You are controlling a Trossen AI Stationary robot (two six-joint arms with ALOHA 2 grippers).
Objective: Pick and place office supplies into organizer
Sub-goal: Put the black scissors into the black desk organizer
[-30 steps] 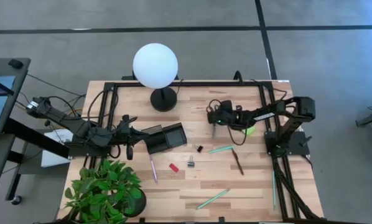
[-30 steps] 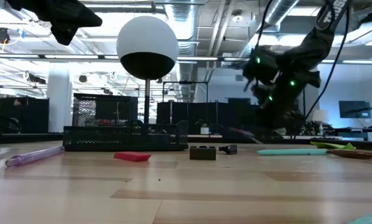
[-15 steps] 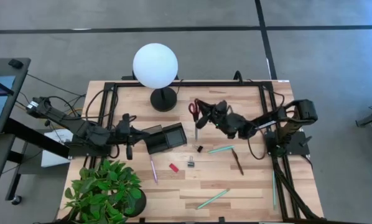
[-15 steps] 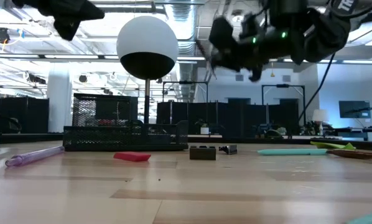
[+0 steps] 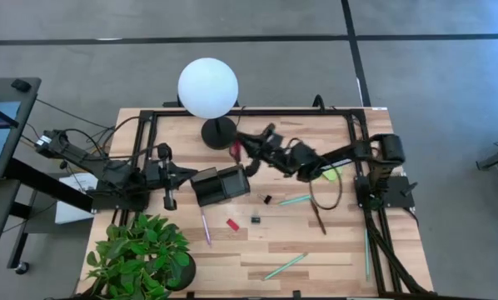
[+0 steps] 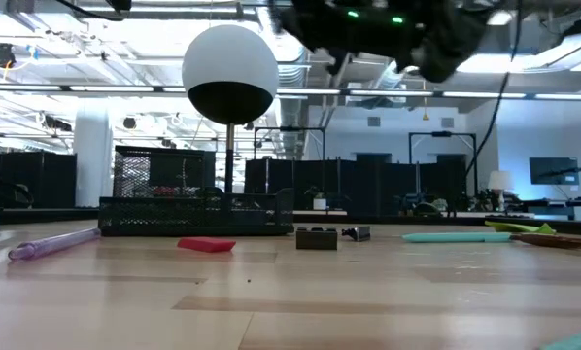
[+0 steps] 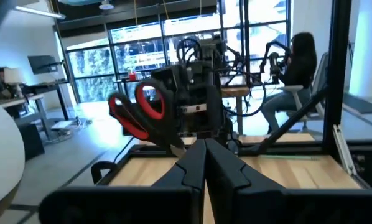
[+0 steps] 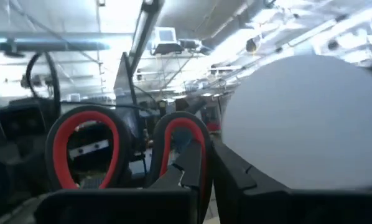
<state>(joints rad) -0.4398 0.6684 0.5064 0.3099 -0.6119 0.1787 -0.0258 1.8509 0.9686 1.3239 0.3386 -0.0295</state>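
Since the earlier frames the right end effector has swung leftward across the table, away from the lime-green sticky-note pad, and now hangs in the air beside the lamp base, just beyond the organizer. It is clenched on the red-handled scissors, whose red loops show right ahead of its dark fingers in the right wrist view.

Nearest the front edge lies a light-green pen. Farther in sit the purple pen, the small red block and a small black clip, with the dark brown pen off to the right. Behind these come another black clip and a second light-green pen.

The organizer stands left of centre, apart from all of them. Just to its left the left end effector waits with its fingers pressed together, empty. From its wrist camera the scissors appear held up in front of the other arm.

At the back stands the white globe on its stem, and a potted plant fills the front left corner.
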